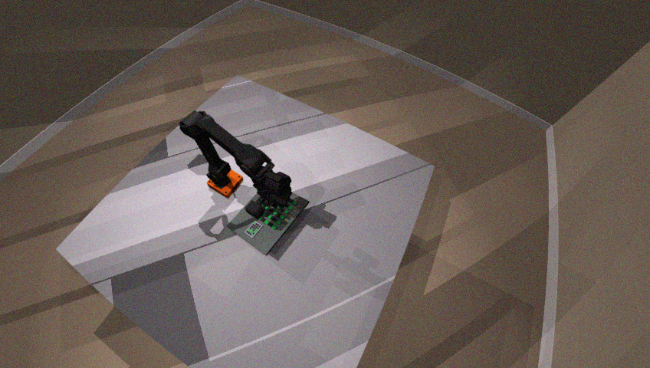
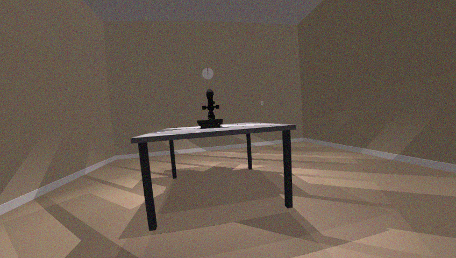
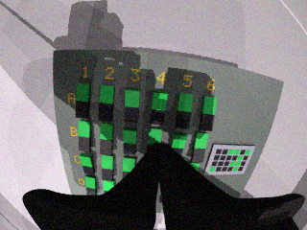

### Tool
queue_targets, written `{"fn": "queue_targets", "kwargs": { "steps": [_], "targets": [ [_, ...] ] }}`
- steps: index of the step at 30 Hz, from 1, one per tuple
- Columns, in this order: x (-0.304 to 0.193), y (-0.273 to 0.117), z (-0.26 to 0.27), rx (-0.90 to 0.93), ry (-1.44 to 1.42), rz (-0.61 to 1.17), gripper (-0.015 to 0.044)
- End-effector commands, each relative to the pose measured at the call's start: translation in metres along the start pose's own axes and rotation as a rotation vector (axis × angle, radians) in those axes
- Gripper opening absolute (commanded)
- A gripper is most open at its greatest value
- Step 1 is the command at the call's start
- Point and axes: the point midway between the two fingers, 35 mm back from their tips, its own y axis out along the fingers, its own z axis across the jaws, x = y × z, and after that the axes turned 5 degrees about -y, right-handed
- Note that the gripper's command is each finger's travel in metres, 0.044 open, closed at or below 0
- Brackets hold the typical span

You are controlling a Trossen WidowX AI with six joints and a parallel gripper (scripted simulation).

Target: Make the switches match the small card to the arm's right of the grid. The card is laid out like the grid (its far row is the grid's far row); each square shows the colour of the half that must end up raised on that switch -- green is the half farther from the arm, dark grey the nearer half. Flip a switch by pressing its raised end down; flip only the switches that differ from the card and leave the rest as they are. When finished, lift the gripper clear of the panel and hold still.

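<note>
A grey-green switch panel [image 1: 274, 241] [image 3: 256, 99] lies on the table in front of the arm. It bears a grid of green and dark grey rocker switches [image 3: 132, 99] [image 1: 279, 215], with columns numbered 1 to 6 and rows lettered from A. The small card [image 3: 229, 159] [image 1: 253, 228] lies to the right of the grid, with green and dark squares. My gripper [image 3: 159, 149] [image 1: 260, 205] is shut with nothing in it. Its tips hang over the grid near column 4, around rows B and C. The fingers hide the nearer switches.
The arm's orange base [image 1: 224, 183] stands behind the panel on a grey table [image 1: 319, 282] [image 2: 166, 135]. In the exterior view the arm [image 2: 209, 108] shows small and far off. The table stands in a room with a wooden floor.
</note>
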Motion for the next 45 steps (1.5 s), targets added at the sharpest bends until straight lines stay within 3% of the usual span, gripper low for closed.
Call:
{"fn": "queue_targets", "kwargs": {
  "steps": [1,7,15,45],
  "targets": [
    [-0.001,-0.005,-0.007,-0.004,0.004,0.006,0.0000],
    [-0.006,-0.005,-0.052,-0.009,0.002,0.006,0.0000],
    [-0.007,0.030,-0.052,-0.011,0.002,-0.020,0.0000],
    [-0.007,0.054,-0.052,-0.011,0.002,-0.021,0.0000]
  ]
}}
